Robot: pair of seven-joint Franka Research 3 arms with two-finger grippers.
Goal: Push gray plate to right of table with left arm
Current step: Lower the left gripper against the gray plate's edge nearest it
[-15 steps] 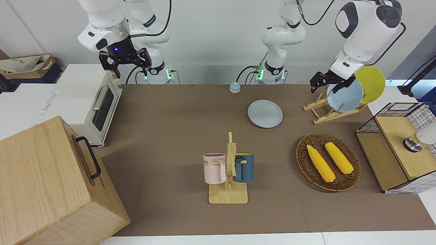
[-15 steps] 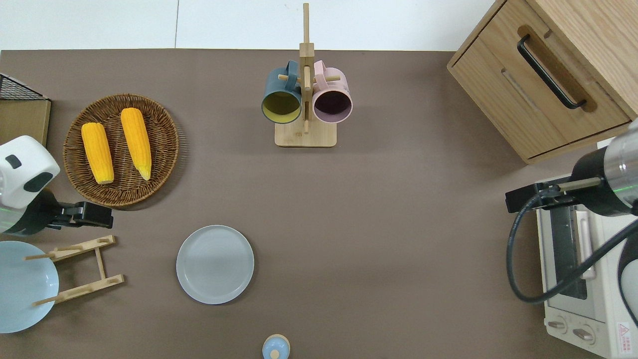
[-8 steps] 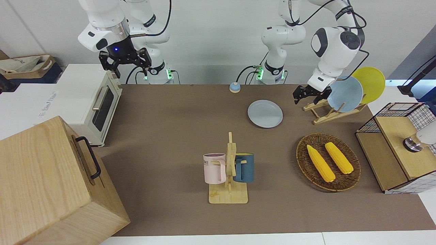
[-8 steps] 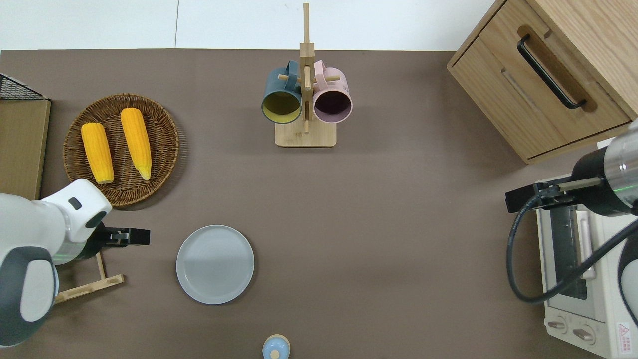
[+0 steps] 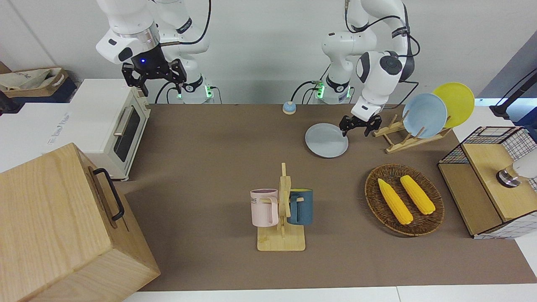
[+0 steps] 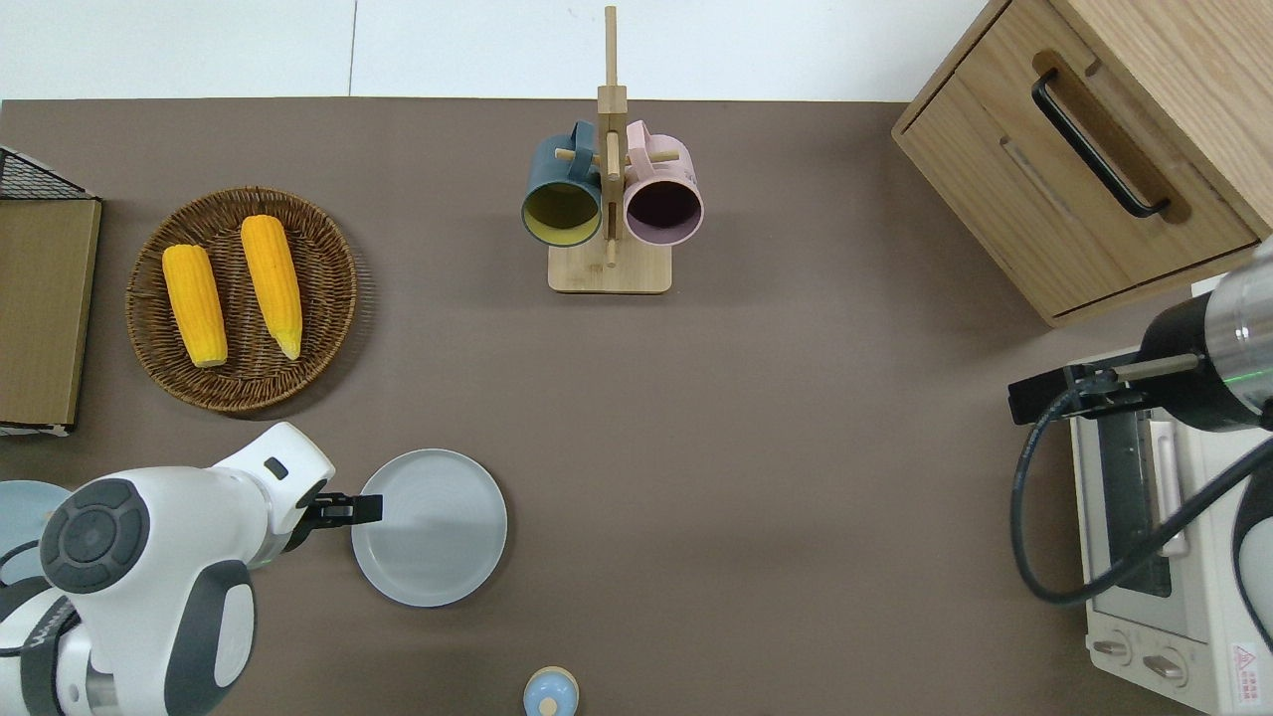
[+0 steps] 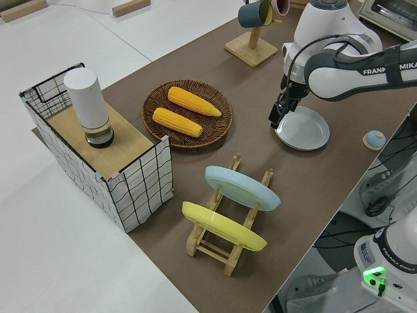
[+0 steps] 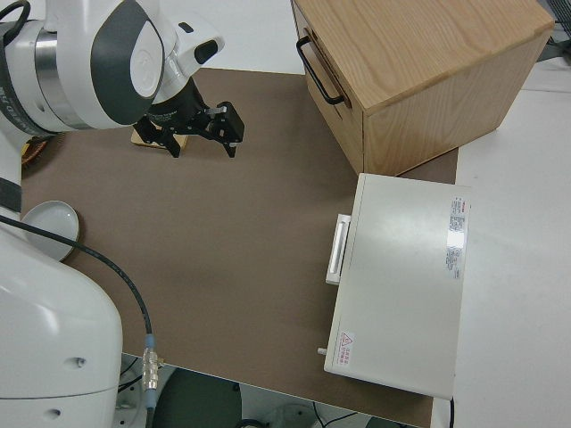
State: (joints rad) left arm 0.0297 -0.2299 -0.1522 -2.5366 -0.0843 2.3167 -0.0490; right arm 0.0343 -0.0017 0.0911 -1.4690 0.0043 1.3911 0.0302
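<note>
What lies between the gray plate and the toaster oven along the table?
Nothing: in the overhead view, bare brown table runs from the gray plate to the toaster oven.

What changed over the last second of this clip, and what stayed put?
The left gripper swung away from the plate rack and came down to the gray plate's rim at the left arm's end of the table, taking hold of nothing. The gray plate, the basket of corn and the mug rack have not moved. The right arm stayed parked.
</note>
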